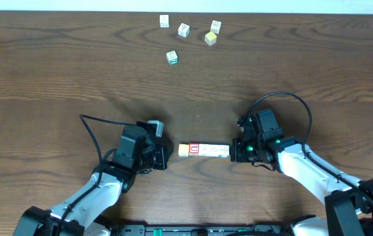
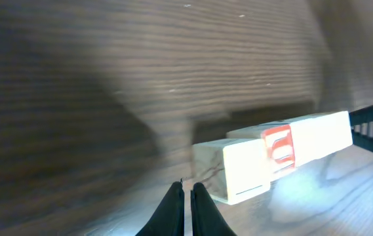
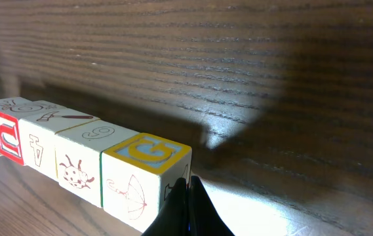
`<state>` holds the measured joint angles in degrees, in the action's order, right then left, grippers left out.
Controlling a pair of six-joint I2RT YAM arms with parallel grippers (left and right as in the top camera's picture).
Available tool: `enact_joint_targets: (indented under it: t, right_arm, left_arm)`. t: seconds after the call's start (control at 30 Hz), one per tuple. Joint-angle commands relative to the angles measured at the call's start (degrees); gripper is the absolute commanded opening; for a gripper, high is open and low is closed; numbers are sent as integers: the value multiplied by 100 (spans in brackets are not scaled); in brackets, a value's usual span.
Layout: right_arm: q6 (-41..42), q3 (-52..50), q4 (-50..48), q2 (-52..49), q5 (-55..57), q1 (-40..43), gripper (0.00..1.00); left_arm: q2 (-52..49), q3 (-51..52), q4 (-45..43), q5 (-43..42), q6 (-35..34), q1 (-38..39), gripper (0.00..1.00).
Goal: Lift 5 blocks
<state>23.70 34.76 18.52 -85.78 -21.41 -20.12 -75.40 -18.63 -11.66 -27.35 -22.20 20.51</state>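
Observation:
Five wooden blocks (image 1: 204, 150) lie end to end in a row on the table between my two grippers. The yellow-orange block (image 1: 183, 150) is at the row's left end, with the red-bordered one (image 1: 193, 149) beside it. My left gripper (image 1: 168, 156) is shut and empty, a small gap short of that end. In the left wrist view the row (image 2: 284, 147) lies just right of the shut left gripper (image 2: 187, 187). My right gripper (image 1: 233, 152) is shut, its tips (image 3: 189, 180) against the end face of the yellow-bordered block (image 3: 148, 154). The ladybird block (image 3: 78, 167) follows it.
Several loose cubes lie near the table's far edge: white ones (image 1: 164, 21) (image 1: 183, 29) (image 1: 215, 26), a pale yellow one (image 1: 210, 38) and a green-bordered one (image 1: 172, 58). A black cable (image 1: 291, 98) loops behind the right arm.

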Motion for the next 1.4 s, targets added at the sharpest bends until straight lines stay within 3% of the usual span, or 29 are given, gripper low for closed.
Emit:
enact_joint_targets:
  t: [0.0,1.37]
  right_arm:
    - [-15,85,-9,-39,-48,-94,1]
    - [306,85,-11,-39,-48,-94,1]
  left_arm:
    - [24,-57,76,-190,232,-229,7]
    - [-184,-57,-42,-444,286,-293,7]
